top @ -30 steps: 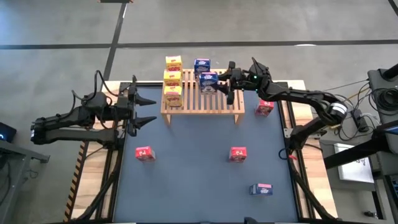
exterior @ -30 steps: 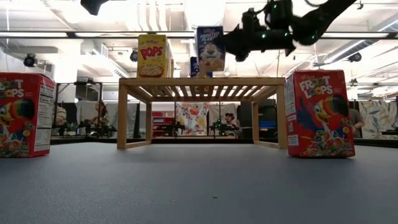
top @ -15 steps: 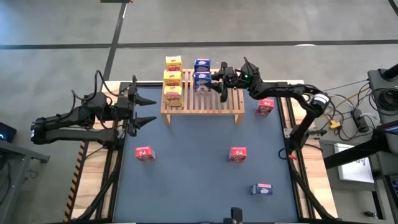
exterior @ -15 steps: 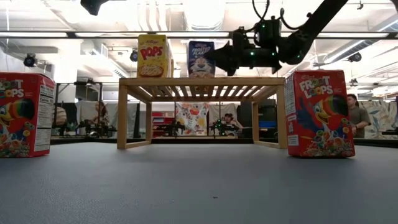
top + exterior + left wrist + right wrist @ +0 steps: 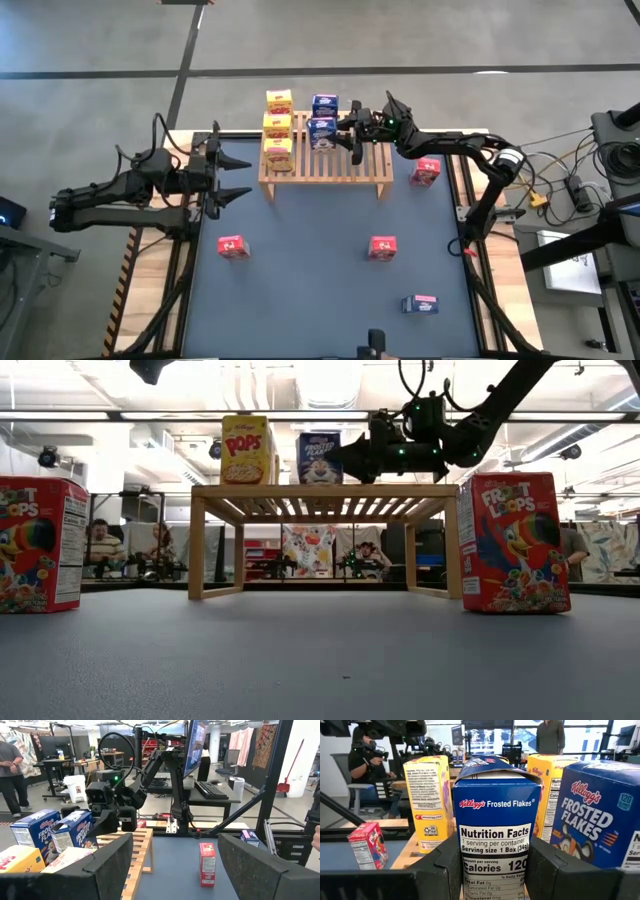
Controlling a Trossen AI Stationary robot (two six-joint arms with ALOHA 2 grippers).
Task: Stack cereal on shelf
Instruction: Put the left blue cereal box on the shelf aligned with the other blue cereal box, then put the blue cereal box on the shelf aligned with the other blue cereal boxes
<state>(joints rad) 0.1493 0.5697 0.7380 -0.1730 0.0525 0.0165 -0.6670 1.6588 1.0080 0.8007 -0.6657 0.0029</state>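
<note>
The wooden slatted shelf (image 5: 330, 158) stands at the table's far side. On its left part a row of three yellow cereal boxes (image 5: 278, 126) stands upright, with one blue box (image 5: 325, 103) at the far edge beside them. My right gripper (image 5: 345, 133) is shut on a second blue Frosted Flakes box (image 5: 321, 130), just near of that one. My left gripper (image 5: 236, 178) waits open at the table's left, level and with nothing between its fingers. Three red boxes (image 5: 232, 246) (image 5: 383, 247) (image 5: 426, 172) stand on the table, and a blue one (image 5: 420, 304) lies there. My right gripper pinches the blue box's two broad faces (image 5: 465, 845) between its two fingers (image 5: 547, 865), with the narrow nutrition panel turned toward the wrist. The fingers reach in level from the table's right. The box stands upright, its bottom (image 5: 318, 481) down at the slats.
Slats on the shelf's right (image 5: 365, 160) are bare. The dark mat (image 5: 310, 290) lies in front of the shelf. People and desks show in the room beyond the table.
My right gripper has carried the blue box toward the table's left and down. The box was above the shelf and is now at the slats, next to the other blue box, still upright. The gripper has stayed shut on it.
</note>
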